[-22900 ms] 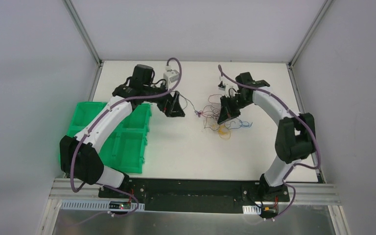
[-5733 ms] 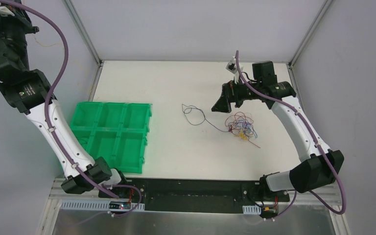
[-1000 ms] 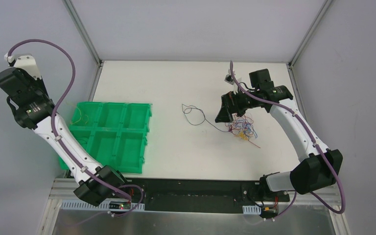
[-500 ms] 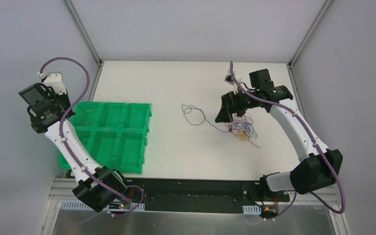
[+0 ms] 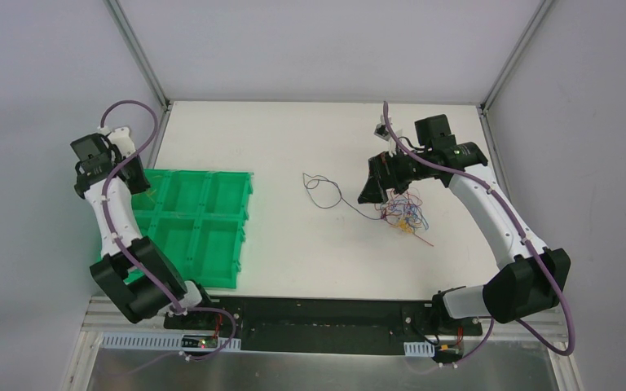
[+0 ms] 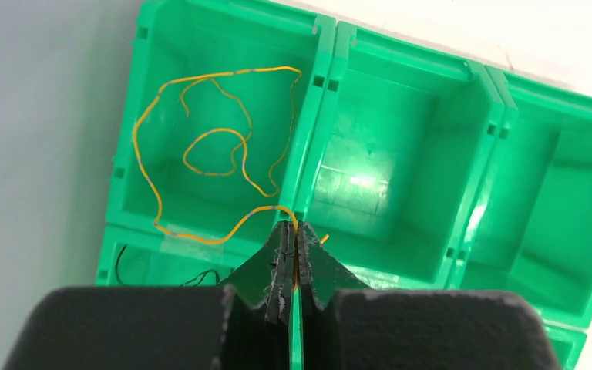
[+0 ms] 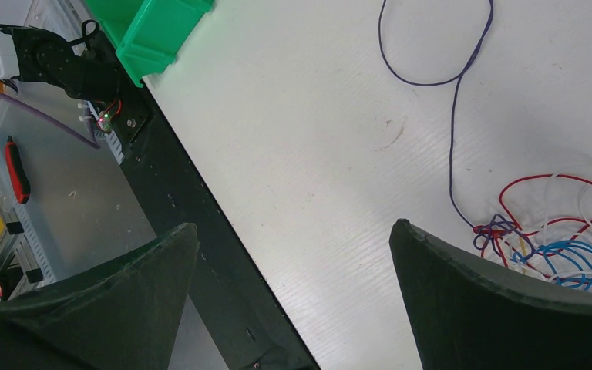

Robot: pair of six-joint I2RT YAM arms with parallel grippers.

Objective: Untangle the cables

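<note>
My left gripper (image 6: 293, 231) is shut on one end of a yellow cable (image 6: 223, 74). The rest of that cable lies coiled in the far-left compartment of the green bin (image 6: 327, 77). From above, the left gripper (image 5: 134, 175) hangs over the bin's (image 5: 204, 173) far-left corner. A tangle of red, blue, white and yellow cables (image 5: 403, 213) lies on the table at right. A purple cable (image 5: 322, 186) loops out of it to the left. My right gripper (image 5: 371, 191) hovers open just left of the tangle (image 7: 555, 231), with only bare table between its fingers (image 7: 294, 225).
A thin dark wire (image 6: 193, 276) lies in the bin compartment nearer to me. The black base bar (image 5: 318, 314) runs along the near table edge. Beyond that bar, a red-handled tool (image 7: 15, 166) lies on the metal bench. Enclosure walls close in both sides and the back.
The left arm has swung down and to the right from high against the left wall to just over the bin, carrying the yellow cable. The right arm has risen and its gripper has opened.
</note>
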